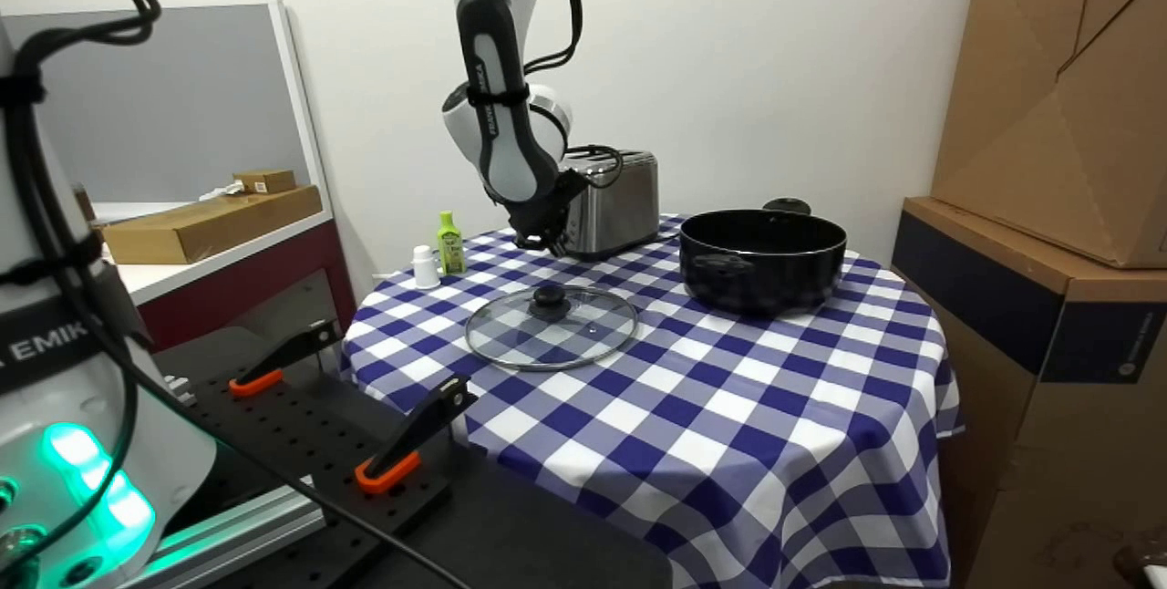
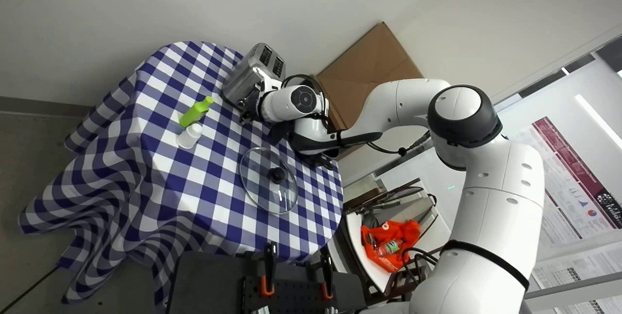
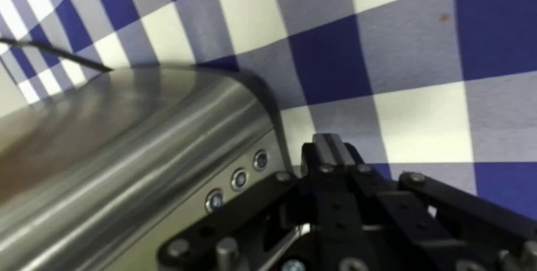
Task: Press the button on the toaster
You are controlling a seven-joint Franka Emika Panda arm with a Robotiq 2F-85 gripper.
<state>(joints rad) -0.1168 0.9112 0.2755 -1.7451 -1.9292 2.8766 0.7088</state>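
In wrist view, three round metal-ringed buttons [image 3: 239, 179] on boxy silver-metal toaster [image 3: 151, 153] lie left of black gripper [image 3: 332, 148], jaws together, so press likely needs leftward shift.

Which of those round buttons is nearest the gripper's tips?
In the wrist view, the upper-right button; the middle button and lower-left button are farther.

Arm [image 2: 466, 110] bent, claw [image 3: 332, 148] angled downward, fully closed
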